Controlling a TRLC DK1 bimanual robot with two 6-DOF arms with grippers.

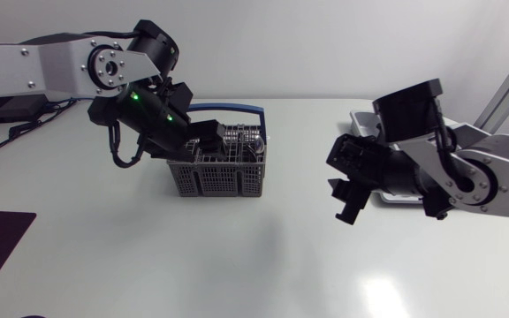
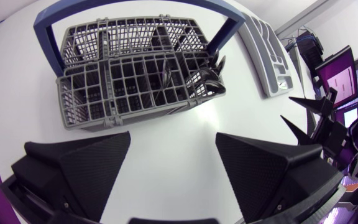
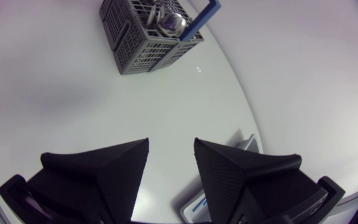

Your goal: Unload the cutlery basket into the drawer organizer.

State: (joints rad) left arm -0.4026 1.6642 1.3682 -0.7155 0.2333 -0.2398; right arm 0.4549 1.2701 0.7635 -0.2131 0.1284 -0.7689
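Left end effector (image 2: 173, 138) spread wide above cutlery basket (image 2: 86, 106); right end effector (image 3: 171, 144) narrower, empty, beside drawer organizer (image 2: 269, 59).

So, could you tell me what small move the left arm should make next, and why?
Probably ease the left gripper toward the cutlery: it hangs open and empty, the basket lies ahead of it, and the cutlery stands in one end compartment.

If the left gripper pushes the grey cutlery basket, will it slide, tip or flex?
The cutlery basket looks like rigid plastic lattice, so it probably keeps its shape. Its wide base on the smooth table suggests sliding before tipping. The cutlery sits bunched at one end, so lifted by the blue handle it may tilt that way.
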